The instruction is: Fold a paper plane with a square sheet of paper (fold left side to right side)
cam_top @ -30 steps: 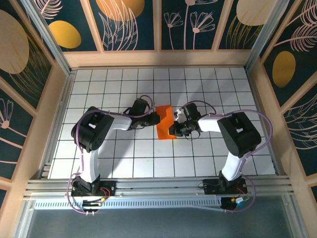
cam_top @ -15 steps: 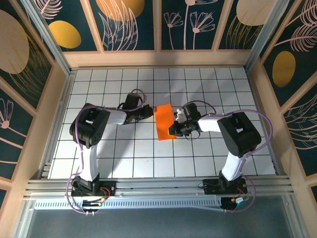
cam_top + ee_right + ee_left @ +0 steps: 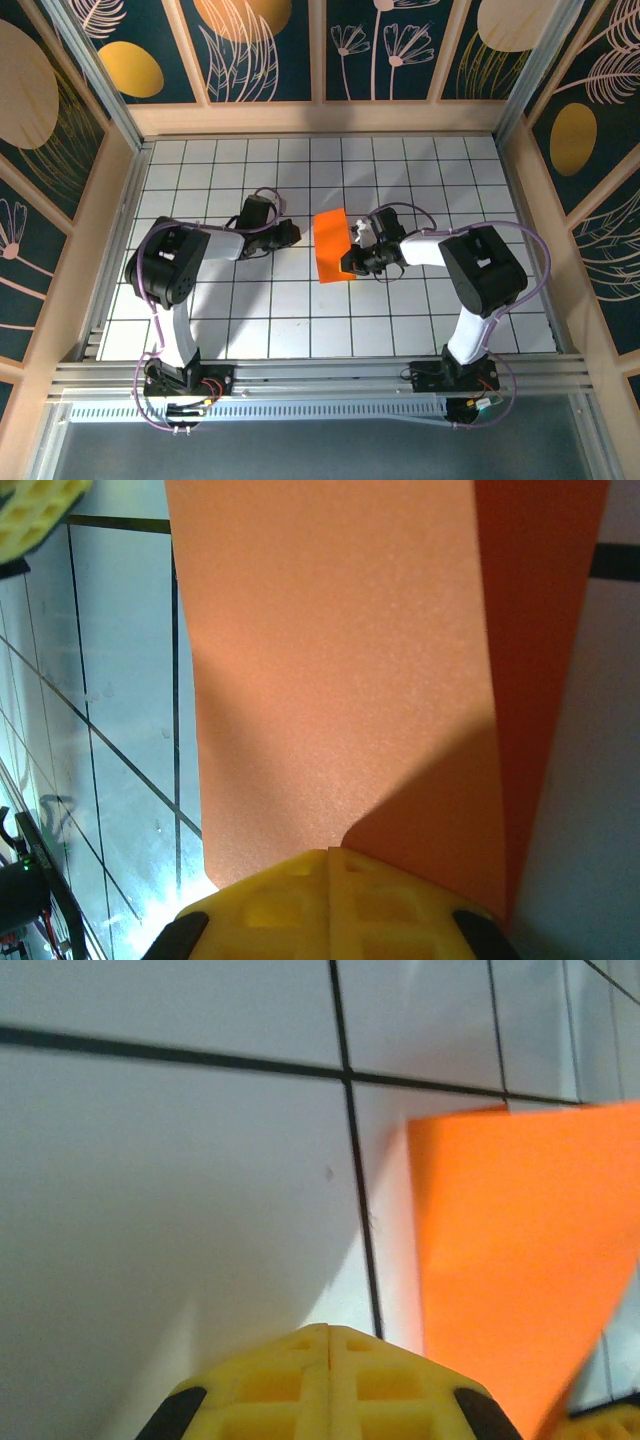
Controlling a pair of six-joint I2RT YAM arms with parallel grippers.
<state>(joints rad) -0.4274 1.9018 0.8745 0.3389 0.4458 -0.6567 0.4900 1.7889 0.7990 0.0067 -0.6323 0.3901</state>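
So compared with a second ago, the left arm has backed off. Back then its left end effector [image 3: 291,232] was right at the paper's [image 3: 332,246] left edge with the sheet humped up. Now it sits apart from it, out toward the bench's [image 3: 240,320] left edge. Its fingers are pressed together with nothing between them, and in the left wrist view the left end effector [image 3: 328,1333] points at bare white tile with the paper [image 3: 520,1260] off to the side.

The paper has settled too. It lies flat as a narrow orange rectangle about mid-bench, doubled over, with a darker strip showing along one long side in the right wrist view.

The right arm hasn't budged. The right end effector [image 3: 351,262] is at the paper's right edge near its near corner, fingers pressed together. Up close, the right end effector [image 3: 328,854] rests its tips on the paper [image 3: 340,680]. I can't tell whether a layer is caught in there.
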